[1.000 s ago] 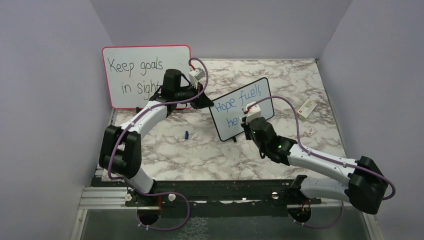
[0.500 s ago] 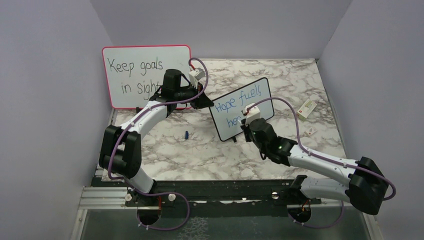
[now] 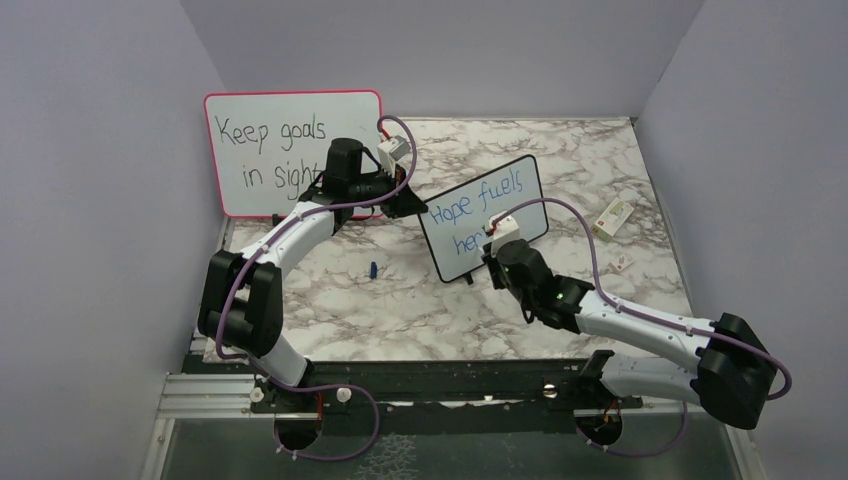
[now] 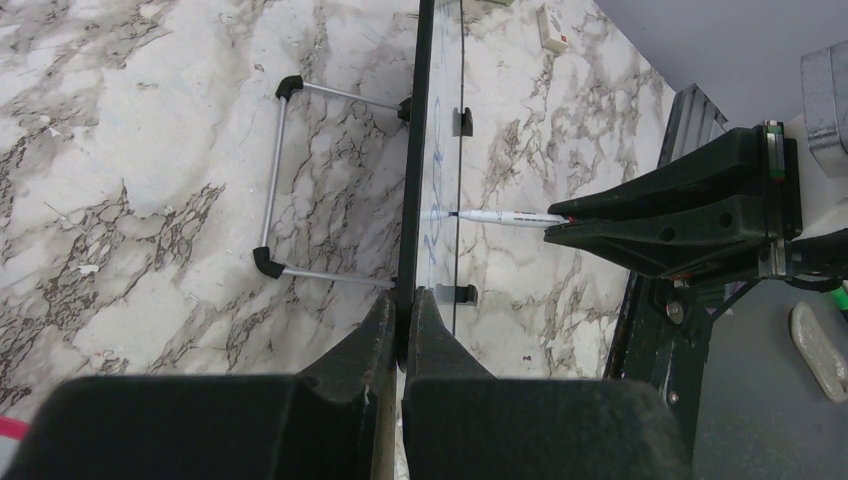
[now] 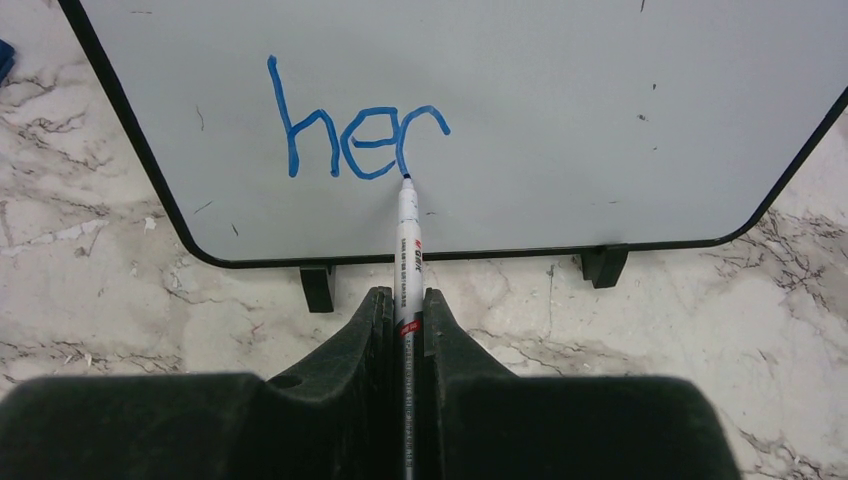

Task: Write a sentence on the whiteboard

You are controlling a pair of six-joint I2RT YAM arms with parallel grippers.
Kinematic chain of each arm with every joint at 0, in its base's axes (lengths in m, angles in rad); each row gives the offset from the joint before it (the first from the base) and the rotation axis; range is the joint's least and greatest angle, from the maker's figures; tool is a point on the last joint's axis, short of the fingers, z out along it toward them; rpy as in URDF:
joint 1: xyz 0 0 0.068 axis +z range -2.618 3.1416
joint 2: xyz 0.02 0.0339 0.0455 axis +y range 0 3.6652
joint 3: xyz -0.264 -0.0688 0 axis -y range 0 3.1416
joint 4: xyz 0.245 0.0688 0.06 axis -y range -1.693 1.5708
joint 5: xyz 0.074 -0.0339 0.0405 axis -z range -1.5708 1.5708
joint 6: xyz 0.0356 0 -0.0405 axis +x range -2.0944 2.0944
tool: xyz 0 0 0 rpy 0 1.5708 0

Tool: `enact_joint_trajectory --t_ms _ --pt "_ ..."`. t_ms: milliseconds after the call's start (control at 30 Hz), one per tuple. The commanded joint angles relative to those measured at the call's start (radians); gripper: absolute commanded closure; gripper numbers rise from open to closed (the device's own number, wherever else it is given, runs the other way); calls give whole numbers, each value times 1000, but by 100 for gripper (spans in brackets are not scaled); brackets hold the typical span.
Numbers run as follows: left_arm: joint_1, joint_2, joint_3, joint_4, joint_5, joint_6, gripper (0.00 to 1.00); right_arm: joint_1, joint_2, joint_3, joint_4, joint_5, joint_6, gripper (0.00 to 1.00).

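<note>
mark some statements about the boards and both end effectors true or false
1. The right end effector grips a marker with its tip on the whiteboard. True.
2. The lower line of the sentence already reads "hearts". False: just three blue letters stand there.
3. The left end effector hangs open away from the whiteboard. False: it is shut on the whiteboard's edge.
4. The pink-framed board carries black handwriting. True.

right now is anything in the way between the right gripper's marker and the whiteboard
Nothing visible. The right gripper holds the marker with its tip on the whiteboard, at the foot of the last letter of the blue writing. The board to the right of that is bare.
</note>
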Motion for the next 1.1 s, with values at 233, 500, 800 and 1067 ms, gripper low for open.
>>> enact_joint_trajectory --t_ms 233,500,800,1067 --pt "-21 25 -8 -89 -40 42 100 -20 16 15 27 66 -10 99" --pt "-21 26 -7 -89 -39 42 100 -29 11 24 72 65 -25 99" --pt "-21 28 -7 -89 -39 42 100 -34 6 37 108 74 -41 99" --pt "-21 28 -7 -89 -40 42 100 -36 6 46 118 44 -48 99"
